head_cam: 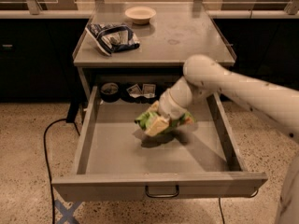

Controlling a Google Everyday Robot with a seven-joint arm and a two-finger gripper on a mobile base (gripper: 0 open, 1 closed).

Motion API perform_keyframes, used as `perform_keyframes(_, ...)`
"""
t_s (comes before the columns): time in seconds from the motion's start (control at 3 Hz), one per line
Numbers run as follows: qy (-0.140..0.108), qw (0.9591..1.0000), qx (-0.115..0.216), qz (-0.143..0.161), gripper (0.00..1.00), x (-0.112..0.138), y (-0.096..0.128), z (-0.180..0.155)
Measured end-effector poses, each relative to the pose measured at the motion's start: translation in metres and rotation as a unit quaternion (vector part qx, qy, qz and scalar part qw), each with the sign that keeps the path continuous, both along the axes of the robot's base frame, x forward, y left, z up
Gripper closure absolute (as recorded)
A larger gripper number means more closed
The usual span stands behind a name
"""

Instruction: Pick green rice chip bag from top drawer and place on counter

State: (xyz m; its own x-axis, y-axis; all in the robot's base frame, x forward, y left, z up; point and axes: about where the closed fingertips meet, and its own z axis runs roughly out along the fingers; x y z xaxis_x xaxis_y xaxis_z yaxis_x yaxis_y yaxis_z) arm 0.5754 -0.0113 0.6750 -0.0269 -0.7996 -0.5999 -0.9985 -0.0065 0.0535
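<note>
The green rice chip bag (145, 121) hangs crumpled in my gripper (159, 124), which is shut on it. The bag is lifted a little above the floor of the open top drawer (117, 150) and casts a shadow on it. My white arm (224, 85) reaches in from the right, over the drawer's right side. The grey counter (187, 41) lies just above and behind the drawer. The drawer's loop handle (161, 191) shows on its front.
A dark blue-and-white bag (112, 37) and a pale bowl (140, 14) sit on the counter's left and back. A dark round object (110, 90) and small packets (142, 90) lie at the drawer's back. A black cable (46, 143) runs on the floor at left.
</note>
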Motion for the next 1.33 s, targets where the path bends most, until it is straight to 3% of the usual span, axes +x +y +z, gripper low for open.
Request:
perform_keyframes(0.33,-0.052,0.9981,0.005,0.030,1.00,0.013,0.028,0.112)
perform_keyframes(0.67,-0.093,0.9944,0.007,0.050,1.00,0.021,0.051,0.192)
perform_keyframes(1.0,-0.130,0.9901,-0.002,0.052,1.00,0.043,0.063,0.253)
perform_keyframes(1.33,-0.159,0.9860,-0.034,0.040,1.00,0.079,0.063,0.280)
